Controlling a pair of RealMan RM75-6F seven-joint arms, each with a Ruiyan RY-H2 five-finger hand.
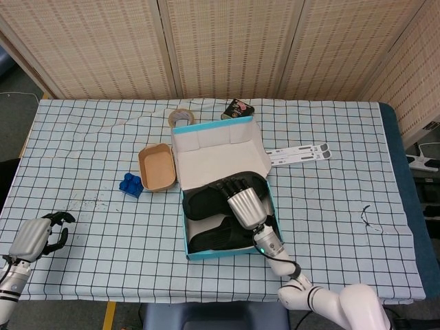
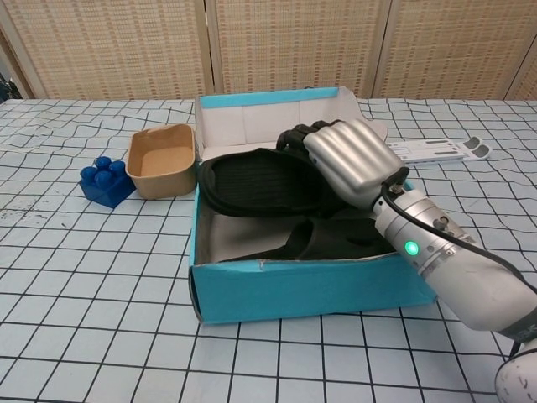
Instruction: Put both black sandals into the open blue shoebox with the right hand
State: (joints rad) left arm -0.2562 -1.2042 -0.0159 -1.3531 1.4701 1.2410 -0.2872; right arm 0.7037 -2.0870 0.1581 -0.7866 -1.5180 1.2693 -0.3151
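Nearest us, one black sandal [image 2: 336, 239] lies in the blue shoebox [image 2: 294, 290]; above it our right hand [image 2: 348, 164] grasps the second sandal [image 2: 260, 180] over the box, so next we judge: lower, release the fingers

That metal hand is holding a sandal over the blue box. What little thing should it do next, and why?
Probably lower a touch more and let go. The right hand grips the second sandal inside the walls of the blue shoebox, above the first sandal lying on the bottom. Opening the fingers there should drop it in beside or on its mate.
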